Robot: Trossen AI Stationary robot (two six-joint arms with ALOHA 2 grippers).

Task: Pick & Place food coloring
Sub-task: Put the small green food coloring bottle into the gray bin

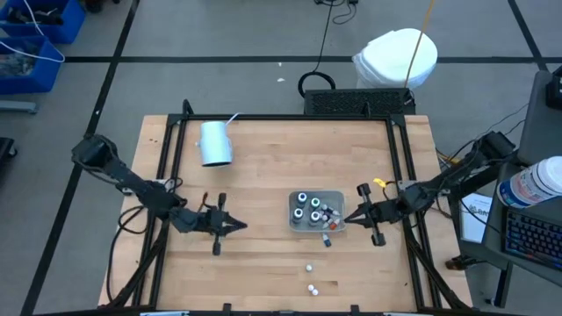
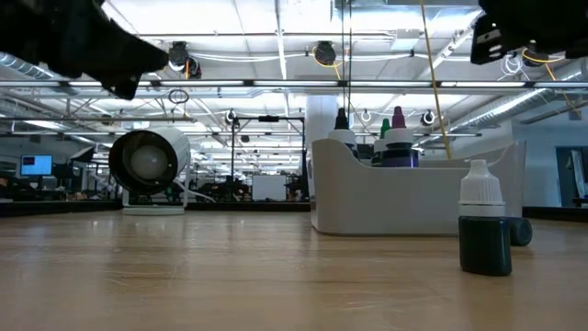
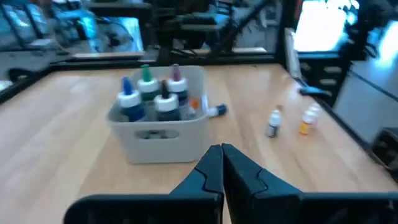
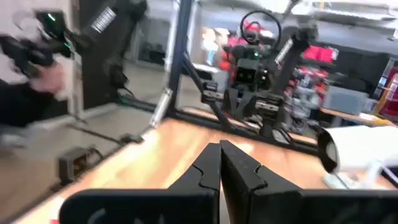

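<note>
The tabletop (image 1: 263, 175) is showing as pale wooden planking inside a dark metal frame (image 1: 290, 117), standing on a grey floor crossed by dark lines. Beyond the far edge a white round object (image 1: 397, 58) is sitting on that floor, and blue bins (image 1: 35, 35) are occupying the far left corner. The low view is looking into a large hall with strip lighting and ceiling rails.

A grey tray (image 1: 317, 211) is resting right of centre. Several bottles (image 1: 307, 207) are standing upright inside it, long axes vertical, caps pointing up; the left wrist view is showing blue, green, purple and dark caps. One bottle (image 1: 326, 239) is lying on its side just beside the tray's near right corner, long axis flat on the wood and slanting away from the tray. Three small bottles (image 1: 311, 277) are standing apart from the tray toward the near edge, upright, one dark and one orange in the left wrist view. In the low view a dark bottle (image 2: 483, 221) with a white cap is standing upright close to the camera.

A pale blue cup (image 1: 215, 144) is lying on its side at far left, its mouth facing the near edge.

The left hand (image 1: 239, 226) is hovering left of the tray, clenched on nothing, fingertips pointing at the tray. The right hand (image 1: 349, 219) is hovering well above the tray's right wall, likewise clenched and empty.
</note>
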